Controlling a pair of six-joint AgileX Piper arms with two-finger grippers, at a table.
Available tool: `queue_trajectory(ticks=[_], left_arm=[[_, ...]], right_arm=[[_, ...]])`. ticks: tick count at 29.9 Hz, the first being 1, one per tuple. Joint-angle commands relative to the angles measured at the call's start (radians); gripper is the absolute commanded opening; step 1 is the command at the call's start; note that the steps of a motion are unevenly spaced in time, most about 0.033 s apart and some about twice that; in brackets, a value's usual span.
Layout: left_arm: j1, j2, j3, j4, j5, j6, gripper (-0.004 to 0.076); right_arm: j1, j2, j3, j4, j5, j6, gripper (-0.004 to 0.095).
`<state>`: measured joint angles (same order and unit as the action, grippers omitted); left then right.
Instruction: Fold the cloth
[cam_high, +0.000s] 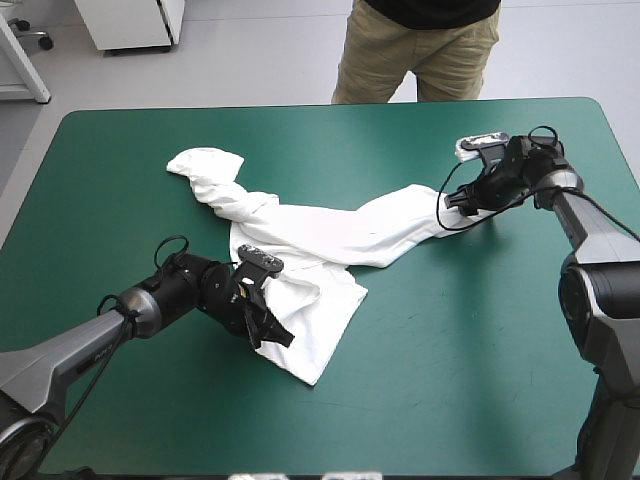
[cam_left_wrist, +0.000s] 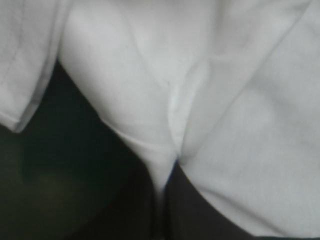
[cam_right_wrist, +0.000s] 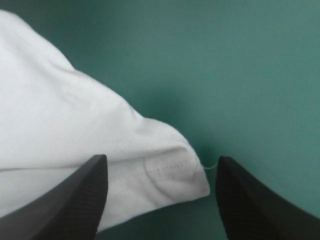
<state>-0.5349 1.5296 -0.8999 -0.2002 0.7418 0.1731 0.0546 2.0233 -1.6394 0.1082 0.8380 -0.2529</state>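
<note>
The T-shirt (cam_high: 310, 240) is plain white all over, with no print, and its folds show only as soft grey shading. At its right end a line of small white stitches runs along the hem (cam_right_wrist: 172, 169), and a thin white thread (cam_right_wrist: 211, 166) hangs off the corner. The table cover (cam_high: 450, 330) is an even teal-green, darker where shadow falls beside the cloth. The right gripper (cam_right_wrist: 162, 165) has black fingers (cam_right_wrist: 80, 200) with a fine ribbed grain across their faces. The left gripper (cam_high: 275, 330) is black too. The left arm (cam_high: 60, 360) and the right arm (cam_high: 600, 300) are black at the wrist and dull metal grey farther back.
</note>
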Motion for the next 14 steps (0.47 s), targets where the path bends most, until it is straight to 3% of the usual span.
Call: queue_trajectory(ticks=[1, 4, 6, 7, 11, 14], left_arm=[[-0.002, -0.035, -0.016, 0.008, 0.021, -0.009, -0.0009], [-0.002, -0.035, -0.016, 0.008, 0.017, -0.009, -0.0009], [-0.002, -0.035, -0.016, 0.008, 0.012, -0.009, -0.0009], [-0.002, -0.035, -0.016, 0.008, 0.007, -0.009, -0.0009], [-0.002, -0.035, -0.016, 0.01, -0.01, -0.009, -0.0009], [-0.002, -0.046, -0.018, 0.035, -0.016, -0.03, -0.0009]], right_arm=[[-0.007, -0.013, -0.034, -0.007, 0.011, 0.001, 0.0581], [-0.007, 0.016, -0.034, 0.001, 0.057, 0.001, 0.058], [-0.006, 0.026, -0.034, 0.003, 0.085, 0.001, 0.0518], [-0.006, 0.028, -0.034, 0.011, 0.094, 0.001, 0.0457], [-0.006, 0.03, -0.034, 0.054, 0.134, -0.043, 0.0003], [-0.006, 0.03, -0.037, 0.065, 0.157, -0.048, -0.0017]])
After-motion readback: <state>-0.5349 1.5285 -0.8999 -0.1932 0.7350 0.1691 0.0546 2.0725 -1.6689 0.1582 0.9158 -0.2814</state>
